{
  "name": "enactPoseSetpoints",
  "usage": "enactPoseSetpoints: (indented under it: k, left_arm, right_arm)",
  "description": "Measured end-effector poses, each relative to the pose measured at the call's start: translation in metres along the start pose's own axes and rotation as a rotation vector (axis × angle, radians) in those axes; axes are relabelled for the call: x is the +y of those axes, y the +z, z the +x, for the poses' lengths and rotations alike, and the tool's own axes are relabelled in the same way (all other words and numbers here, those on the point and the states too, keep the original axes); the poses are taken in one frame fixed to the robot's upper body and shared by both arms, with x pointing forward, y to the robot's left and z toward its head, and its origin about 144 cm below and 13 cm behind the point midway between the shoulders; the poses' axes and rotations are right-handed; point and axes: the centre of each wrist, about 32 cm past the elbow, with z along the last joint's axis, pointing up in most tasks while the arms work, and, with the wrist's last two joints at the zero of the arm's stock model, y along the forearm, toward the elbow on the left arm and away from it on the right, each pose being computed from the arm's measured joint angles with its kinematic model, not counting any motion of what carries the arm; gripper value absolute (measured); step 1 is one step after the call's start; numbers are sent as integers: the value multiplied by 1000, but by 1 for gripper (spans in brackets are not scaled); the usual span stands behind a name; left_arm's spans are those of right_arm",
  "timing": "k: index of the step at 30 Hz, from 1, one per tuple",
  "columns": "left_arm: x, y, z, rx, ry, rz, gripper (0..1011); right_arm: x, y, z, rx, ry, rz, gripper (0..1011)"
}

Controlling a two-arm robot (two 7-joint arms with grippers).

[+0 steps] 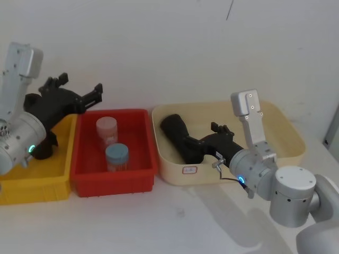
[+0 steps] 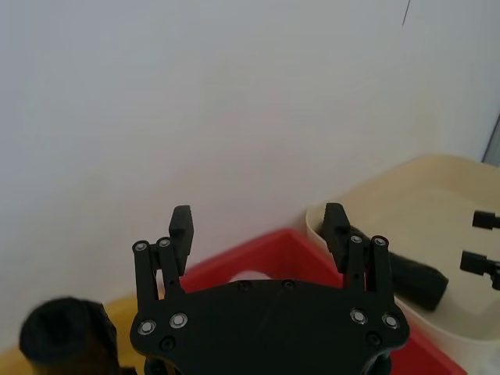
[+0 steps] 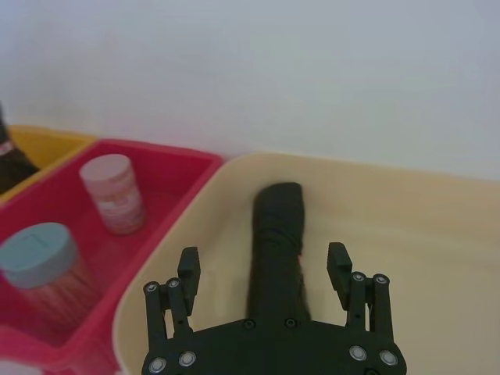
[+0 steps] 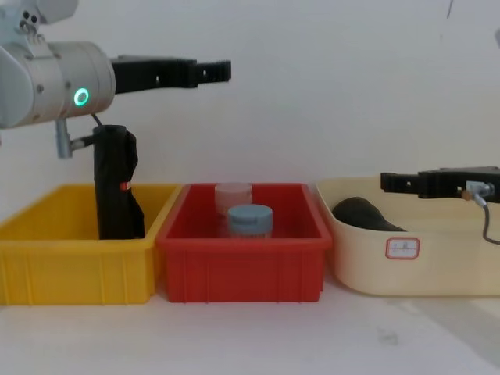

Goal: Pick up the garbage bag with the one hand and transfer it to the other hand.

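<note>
The garbage bag (image 1: 176, 131), a plain black crinkled bundle, lies in the cream bin (image 1: 288, 132) and runs from its back left toward the middle. My right gripper (image 1: 204, 136), on the blue-lit arm, hovers open just above the bag's near end. In the right wrist view the bag (image 3: 280, 226) stretches away between that gripper's (image 3: 262, 262) spread fingers. In the chest view the right gripper (image 4: 388, 182) sits a little above the bag's (image 4: 363, 215) top. My left gripper (image 1: 79, 85), on the green-lit arm, is open and raised high over the yellow and red bins, holding nothing.
A second black bundle with a small red mark (image 4: 117, 183) stands upright in the yellow bin (image 4: 47, 266). The red bin (image 1: 114, 177) in the middle holds a clear jar (image 1: 106, 128) and a blue-lidded jar (image 1: 116, 156). White table stretches in front of the bins.
</note>
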Motion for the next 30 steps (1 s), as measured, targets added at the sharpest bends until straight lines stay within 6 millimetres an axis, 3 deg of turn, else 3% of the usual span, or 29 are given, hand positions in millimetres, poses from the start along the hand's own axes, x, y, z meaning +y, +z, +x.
enactPoseSetpoints:
  k: [18,30]
  left_arm:
    - [-12,-22,5,59,-39,144,1001]
    - [-15,-26,6,69,-48,173,1001]
  right_arm:
    - [-5,11,-19,-25,143,-1,1001]
    - [12,22,-33,-12,192,-73,1001]
